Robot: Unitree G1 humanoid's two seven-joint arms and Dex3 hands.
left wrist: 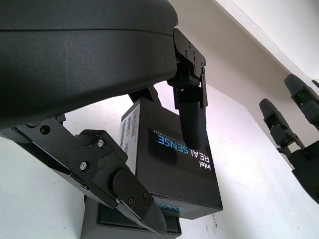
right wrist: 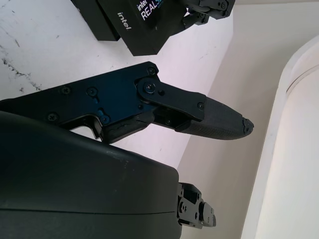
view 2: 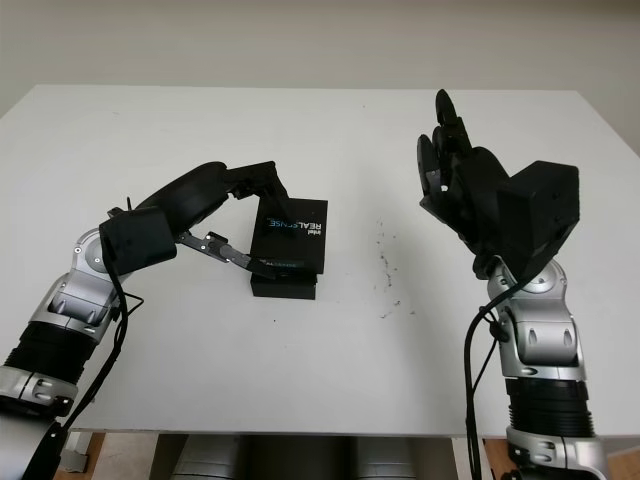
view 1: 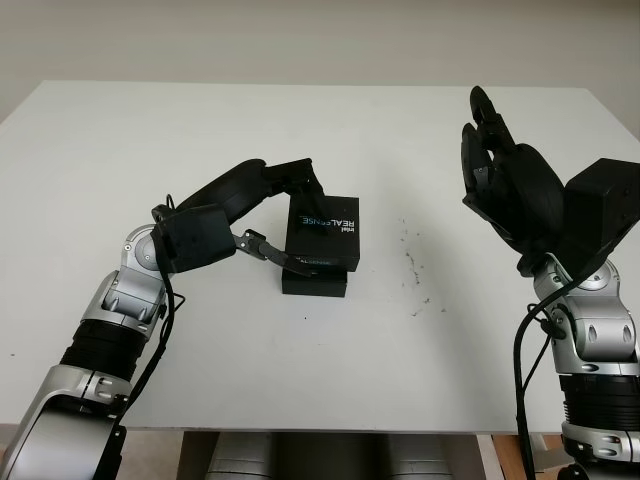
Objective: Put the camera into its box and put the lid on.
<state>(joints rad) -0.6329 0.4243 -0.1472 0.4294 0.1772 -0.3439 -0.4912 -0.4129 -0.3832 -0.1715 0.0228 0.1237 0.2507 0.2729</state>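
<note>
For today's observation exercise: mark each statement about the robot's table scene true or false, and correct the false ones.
1. The left hand grips the lid. True.
2. The lid sits squarely closed on the box. False: it is tilted and offset, its far part overhanging the box.
3. The right hand is raised above the table, open, holding nothing. True.
4. The right hand steadies the box. False: it is well apart from the box, on the right side.
5. The lid reads "REALSENSE". True.
6. The box is white. False: it is black.
</note>
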